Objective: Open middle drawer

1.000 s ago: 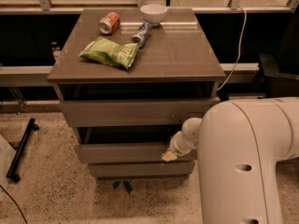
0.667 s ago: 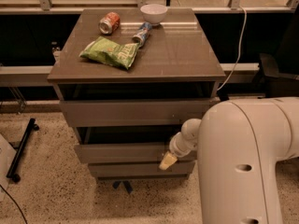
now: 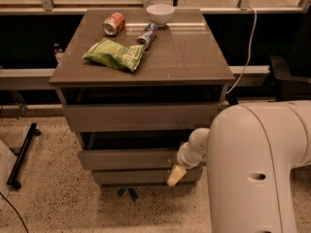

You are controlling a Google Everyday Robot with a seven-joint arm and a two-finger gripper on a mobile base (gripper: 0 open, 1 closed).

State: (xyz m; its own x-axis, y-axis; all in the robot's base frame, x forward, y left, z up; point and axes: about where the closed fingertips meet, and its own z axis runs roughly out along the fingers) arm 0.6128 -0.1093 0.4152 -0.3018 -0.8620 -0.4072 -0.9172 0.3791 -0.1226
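Observation:
The middle drawer (image 3: pixel 126 158) is the second grey-brown front of the cabinet, and it stands out a little with a dark gap above it. The taller top drawer front (image 3: pixel 141 116) sits above it and the lowest front (image 3: pixel 136 176) below. My gripper (image 3: pixel 176 175), with a yellowish tip, hangs at the right end of the drawer fronts, at the lower edge of the middle drawer and over the lowest one. My big white arm (image 3: pixel 257 169) fills the lower right and hides the cabinet's right side.
On the cabinet top (image 3: pixel 194 57) lie a green chip bag (image 3: pixel 114 55), a red can (image 3: pixel 114 24), a white bowl (image 3: pixel 160 12) and a blue-white packet (image 3: pixel 146 35). A white cable (image 3: pixel 250 47) hangs at the right. A black stand leg (image 3: pixel 22 154) lies on the speckled floor at the left.
My gripper has moved a little at about the same height, near the middle drawer's lower edge. The drawers look unmoved.

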